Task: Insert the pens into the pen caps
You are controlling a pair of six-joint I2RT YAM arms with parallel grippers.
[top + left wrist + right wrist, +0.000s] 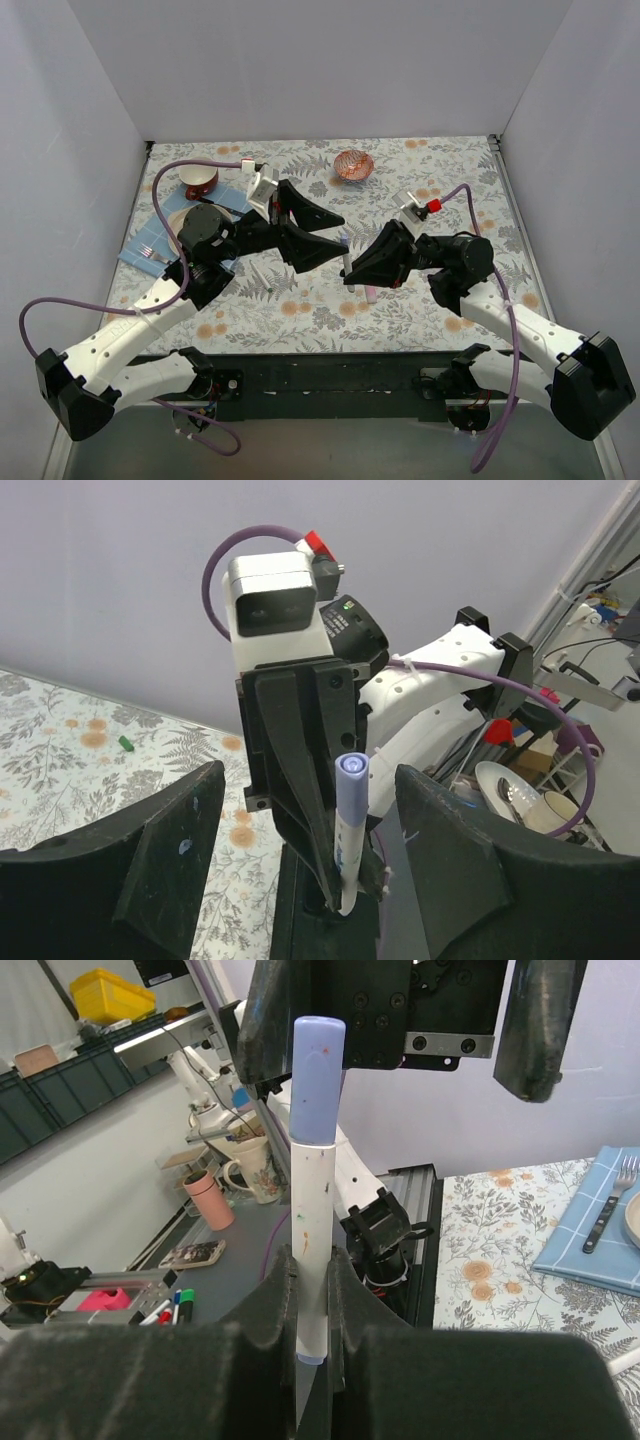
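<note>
My right gripper [352, 272] is shut on a slim white-barrelled pen [312, 1210] and holds it upright above the table. A purple-blue cap [318, 1080] sits on the pen's upper end. My left gripper [338, 238] is open, and its two fingers [160, 860] stand on either side of the capped end [350, 780] without touching it. A short pale-pink marker [370, 293] lies on the cloth just below my right gripper. A tiny green cap [126, 743] lies on the cloth further off. The third pen lies on the cloth at the left, and the pink cap is not in view.
A floral cloth [450, 180] covers the table. A red bowl [200, 180], a blue napkin with a fork [150, 250] and a plate [632, 1218] lie at the left. A small patterned bowl [353, 164] sits at the back centre. White walls enclose three sides.
</note>
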